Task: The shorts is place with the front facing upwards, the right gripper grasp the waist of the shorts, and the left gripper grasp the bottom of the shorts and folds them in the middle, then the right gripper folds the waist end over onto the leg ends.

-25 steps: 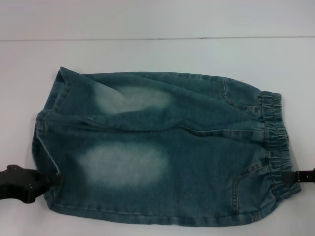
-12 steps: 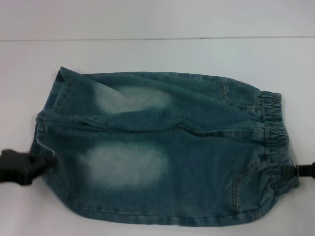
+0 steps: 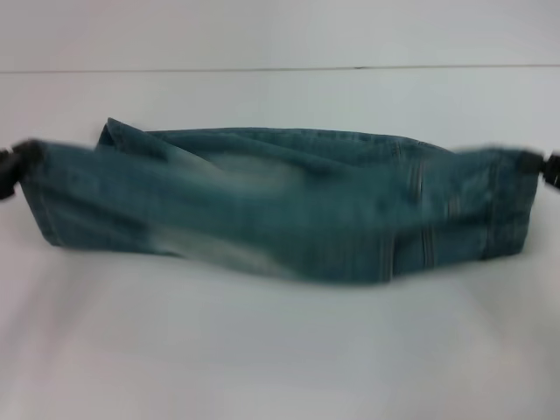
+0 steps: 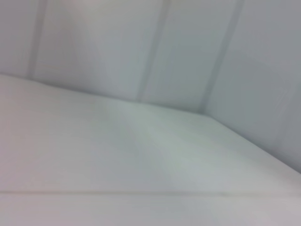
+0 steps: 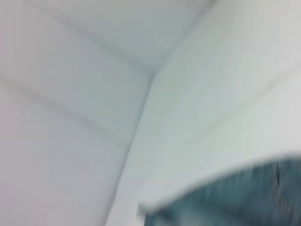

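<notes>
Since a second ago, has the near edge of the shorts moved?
Yes. The shorts have had their near edge lifted away from the table's near side, toward the far table edge line, held between left gripper and right gripper.

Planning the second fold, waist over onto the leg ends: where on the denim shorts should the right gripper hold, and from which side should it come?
Probably the elastic waist end of the denim shorts, on the robot's right, approached from that outer side. The right gripper already holds a corner there; the left gripper holds the leg end, with the near half lifted between them above the table.
</notes>
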`<state>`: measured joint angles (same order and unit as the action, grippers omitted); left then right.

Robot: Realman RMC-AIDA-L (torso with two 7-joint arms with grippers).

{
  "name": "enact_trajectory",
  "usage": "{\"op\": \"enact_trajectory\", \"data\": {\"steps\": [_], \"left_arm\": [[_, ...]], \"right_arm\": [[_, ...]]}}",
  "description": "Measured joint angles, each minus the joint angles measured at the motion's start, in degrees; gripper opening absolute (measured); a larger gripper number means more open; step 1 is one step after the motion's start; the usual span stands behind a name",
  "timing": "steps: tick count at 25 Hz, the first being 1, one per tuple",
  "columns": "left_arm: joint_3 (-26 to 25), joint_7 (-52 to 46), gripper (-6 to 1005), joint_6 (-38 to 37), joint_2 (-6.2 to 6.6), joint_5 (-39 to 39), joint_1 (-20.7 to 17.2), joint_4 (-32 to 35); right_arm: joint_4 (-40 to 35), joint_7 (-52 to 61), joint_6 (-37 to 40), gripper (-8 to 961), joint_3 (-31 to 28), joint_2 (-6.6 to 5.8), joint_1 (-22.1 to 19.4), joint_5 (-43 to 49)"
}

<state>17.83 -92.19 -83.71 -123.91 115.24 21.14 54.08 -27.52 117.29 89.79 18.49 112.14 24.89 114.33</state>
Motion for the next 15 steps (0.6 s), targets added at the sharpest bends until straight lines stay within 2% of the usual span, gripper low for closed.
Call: {"op": "enact_trajectory", "data": {"steps": [2, 7, 15], "left_arm": [[0.1, 0.2, 19, 6.0, -0.02, -2.3, 1.1, -2.5], [0.3, 2.4, 18, 13.8, -0.04, -4.1, 3.5, -7.8], [1.1, 8.2, 18, 23.5, -0.01, -4.4, 8.4, -16.6]], "right_arm": [[1.9, -0.3, -4.6, 50, -0.7, 0.47, 0.0, -4.7], [5.3, -2.7, -13.8, 51, -1.7, 2.47, 0.2, -14.2], [5.4, -5.5, -22.2, 54, -1.3, 4.17, 3.5, -15.5]]}}
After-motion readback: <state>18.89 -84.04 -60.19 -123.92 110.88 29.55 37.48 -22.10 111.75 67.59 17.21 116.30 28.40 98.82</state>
